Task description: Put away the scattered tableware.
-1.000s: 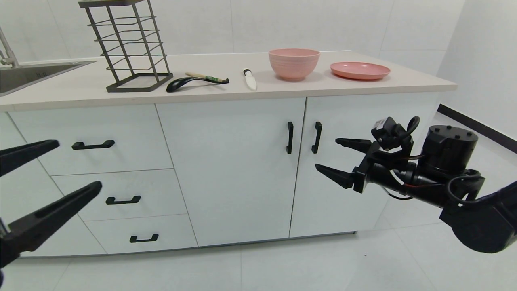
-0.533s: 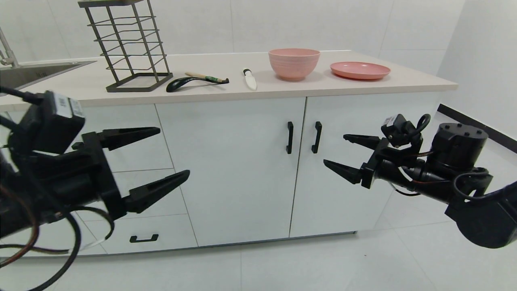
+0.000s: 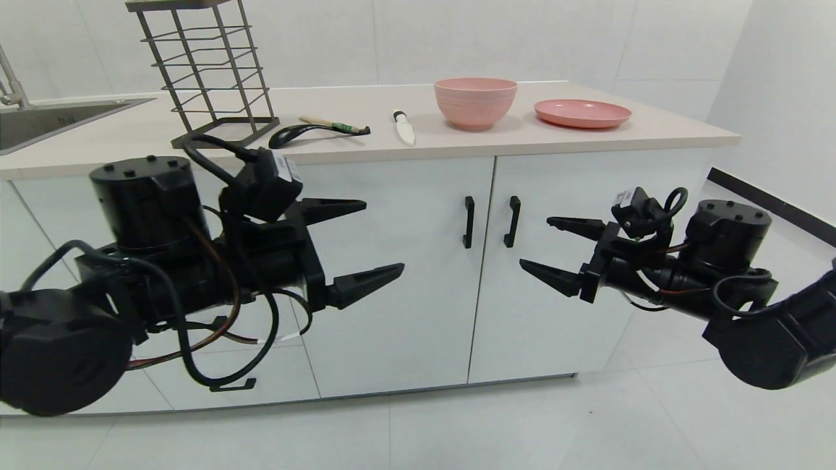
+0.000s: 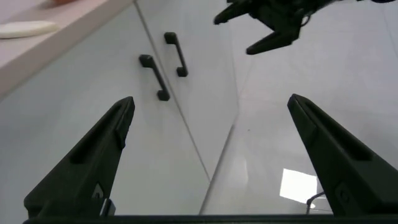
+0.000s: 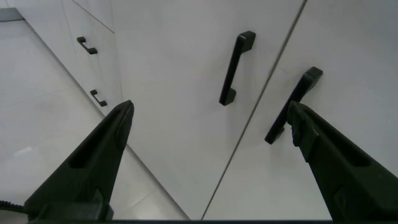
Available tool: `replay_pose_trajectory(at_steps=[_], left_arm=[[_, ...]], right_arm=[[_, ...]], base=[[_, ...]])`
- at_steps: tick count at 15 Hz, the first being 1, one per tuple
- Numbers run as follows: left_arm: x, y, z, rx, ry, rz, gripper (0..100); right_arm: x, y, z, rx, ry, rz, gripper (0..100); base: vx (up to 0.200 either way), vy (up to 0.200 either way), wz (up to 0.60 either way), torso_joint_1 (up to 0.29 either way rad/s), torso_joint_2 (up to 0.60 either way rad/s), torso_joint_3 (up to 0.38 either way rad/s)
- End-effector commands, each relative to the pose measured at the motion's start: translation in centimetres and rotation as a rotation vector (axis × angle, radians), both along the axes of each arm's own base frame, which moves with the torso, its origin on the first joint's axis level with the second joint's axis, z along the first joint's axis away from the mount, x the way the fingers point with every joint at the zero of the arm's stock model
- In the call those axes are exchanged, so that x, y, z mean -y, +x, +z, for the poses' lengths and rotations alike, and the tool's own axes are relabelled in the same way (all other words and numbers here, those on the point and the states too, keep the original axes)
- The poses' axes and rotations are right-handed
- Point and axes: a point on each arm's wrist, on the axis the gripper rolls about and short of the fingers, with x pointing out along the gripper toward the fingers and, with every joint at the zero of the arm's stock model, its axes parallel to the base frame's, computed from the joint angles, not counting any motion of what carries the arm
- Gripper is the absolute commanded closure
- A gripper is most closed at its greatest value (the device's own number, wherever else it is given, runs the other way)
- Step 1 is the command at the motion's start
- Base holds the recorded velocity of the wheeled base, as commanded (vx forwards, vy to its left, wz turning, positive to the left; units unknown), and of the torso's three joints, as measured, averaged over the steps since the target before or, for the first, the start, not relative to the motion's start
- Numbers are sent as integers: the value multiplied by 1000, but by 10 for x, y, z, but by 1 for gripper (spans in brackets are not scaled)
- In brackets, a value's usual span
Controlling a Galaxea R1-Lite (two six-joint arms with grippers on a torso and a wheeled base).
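On the counter [image 3: 666, 134] lie a pink bowl [image 3: 475, 102], a pink plate [image 3: 582, 113], a white knife [image 3: 405, 128], a black spoon [image 3: 307, 134] and a wooden-handled utensil [image 3: 330, 124]. A tall black wire rack [image 3: 209, 72] stands to their left. My left gripper [image 3: 383, 236] hangs open and empty below the counter, in front of the cabinet door [image 3: 392, 281]. My right gripper [image 3: 535, 243] is open and empty too, facing the two door handles [image 3: 490, 222]. In the left wrist view the open left gripper [image 4: 210, 102] faces the right gripper [image 4: 261, 28].
A sink [image 3: 39, 121] sits at the counter's far left. Drawers with black handles [image 5: 87, 45] are left of the double doors [image 5: 261, 87]. The tiled floor [image 3: 522, 424] in front of the cabinet is open.
My left arm has swung from the left edge rightward to the front of the middle cabinet door. The right gripper has barely shifted. Both stay open.
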Motion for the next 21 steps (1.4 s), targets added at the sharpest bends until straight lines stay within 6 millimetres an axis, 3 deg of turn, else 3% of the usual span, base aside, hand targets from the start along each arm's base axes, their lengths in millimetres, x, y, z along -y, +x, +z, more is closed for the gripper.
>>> replay_pose_trajectory(at_steps=[1,4,6,12,17,21], left_arm=[[27,20,-14,-40,14,-49,0],[54,30,-16,-73,-16,-84,0],[70,39,-13,-66,-34,-90,0],[95,59,-23,-73,-21,-16,0],[134,68,-31,-106,5,-85,0],[142,76,-42,-110,7,-103,0]], right_arm=[[1,12,-10,-6,-2,-9,0],[4,21,-17,-16,-2,-19,0],[9,38,-19,1,12,11,0],[19,65,-26,3,41,54,0],[11,92,-51,-4,41,71,0],[8,109,-63,13,45,126,0]], base=[[0,0,0,0,0,0],[0,0,0,0,0,0],[0,0,0,0,0,0],[0,0,0,0,0,0],[0,0,0,0,0,0],[0,0,0,0,0,0]])
